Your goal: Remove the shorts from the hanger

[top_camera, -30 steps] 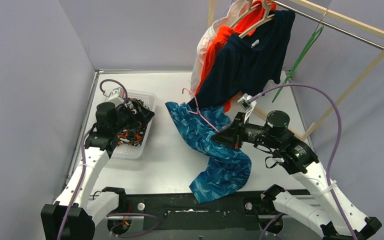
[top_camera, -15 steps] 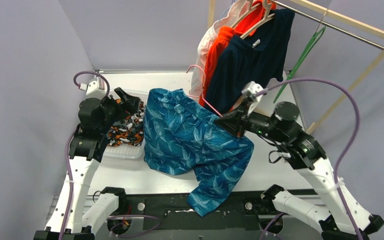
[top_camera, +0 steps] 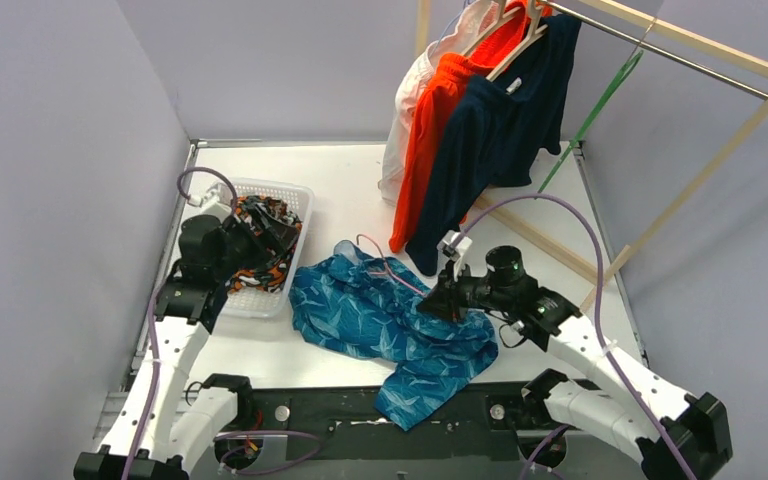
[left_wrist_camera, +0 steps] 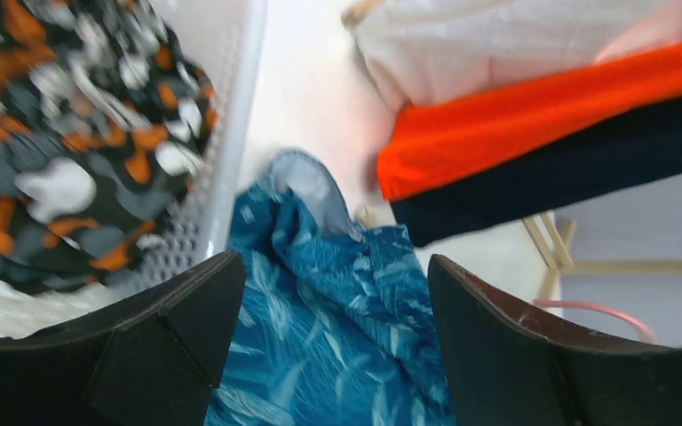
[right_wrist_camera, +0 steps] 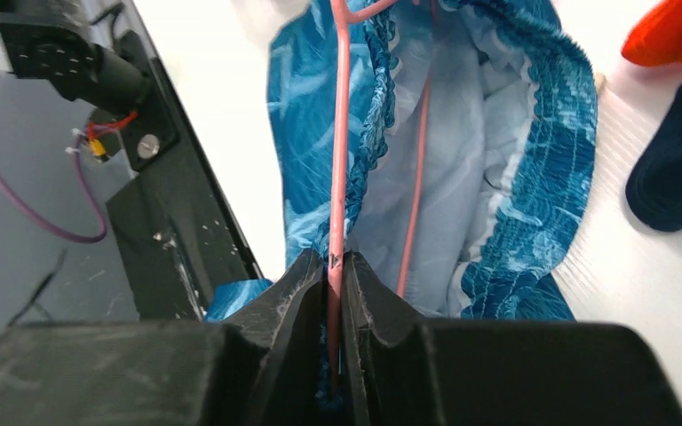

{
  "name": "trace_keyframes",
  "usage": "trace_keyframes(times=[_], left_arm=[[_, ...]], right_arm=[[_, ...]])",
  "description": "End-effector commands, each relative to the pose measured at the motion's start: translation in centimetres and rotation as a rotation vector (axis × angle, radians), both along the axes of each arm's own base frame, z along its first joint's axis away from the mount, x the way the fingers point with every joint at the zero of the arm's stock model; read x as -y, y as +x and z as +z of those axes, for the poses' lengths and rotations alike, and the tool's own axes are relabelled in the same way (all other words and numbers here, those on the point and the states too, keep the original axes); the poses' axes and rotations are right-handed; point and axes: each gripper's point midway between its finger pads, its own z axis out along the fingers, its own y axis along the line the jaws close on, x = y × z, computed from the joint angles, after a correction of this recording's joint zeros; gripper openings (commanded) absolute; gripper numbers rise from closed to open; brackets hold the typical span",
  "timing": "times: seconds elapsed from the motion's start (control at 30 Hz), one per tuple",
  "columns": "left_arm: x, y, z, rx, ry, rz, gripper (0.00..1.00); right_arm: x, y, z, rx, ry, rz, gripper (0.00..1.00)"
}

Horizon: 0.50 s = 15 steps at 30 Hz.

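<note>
The teal-blue wavy-patterned shorts [top_camera: 390,325] lie crumpled on the table, still threaded on a pink hanger [top_camera: 380,255]. My right gripper [top_camera: 433,302] is shut on the hanger's wire [right_wrist_camera: 339,133], with the blue waistband [right_wrist_camera: 542,177] spread beyond it. Over the basket's right rim, my left gripper [top_camera: 272,236] is open. In the left wrist view the blue shorts [left_wrist_camera: 337,346] lie below the wide gap between its fingers [left_wrist_camera: 142,355], untouched. The camouflage shorts [top_camera: 260,268] fill the basket. Orange [top_camera: 428,130], navy [top_camera: 490,140] and white [top_camera: 397,140] shorts hang on the rail.
A white plastic basket [top_camera: 295,195] stands at the left of the table. The wooden rack's rail [top_camera: 680,55] and base bar [top_camera: 550,240] take up the back right, with an empty green hanger [top_camera: 592,110] on the rail. The blue shorts overhang the table's near edge [top_camera: 415,405].
My right gripper has come down and toward the near edge with the hanger, so the lifted, spread blue shorts now lie on the table. My left gripper has stayed over the basket's right rim.
</note>
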Motion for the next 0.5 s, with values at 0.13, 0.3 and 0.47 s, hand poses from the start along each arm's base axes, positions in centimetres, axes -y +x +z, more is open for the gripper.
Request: trace_keyframes(times=[0.13, 0.3, 0.47], left_arm=[[7.9, -2.3, -3.2, -0.111, -0.317, -0.249, 0.75], [10.6, -2.5, -4.0, -0.152, -0.298, -0.288, 0.75], [11.7, -2.7, -5.9, -0.214, -0.279, -0.294, 0.75]], right_arm=[[-1.5, -1.6, 4.4, 0.156, 0.267, 0.055, 0.0], [-1.6, -2.1, 2.9, 0.162, 0.279, 0.043, 0.0], [-1.8, -2.4, 2.0, 0.157, 0.265, 0.05, 0.0]])
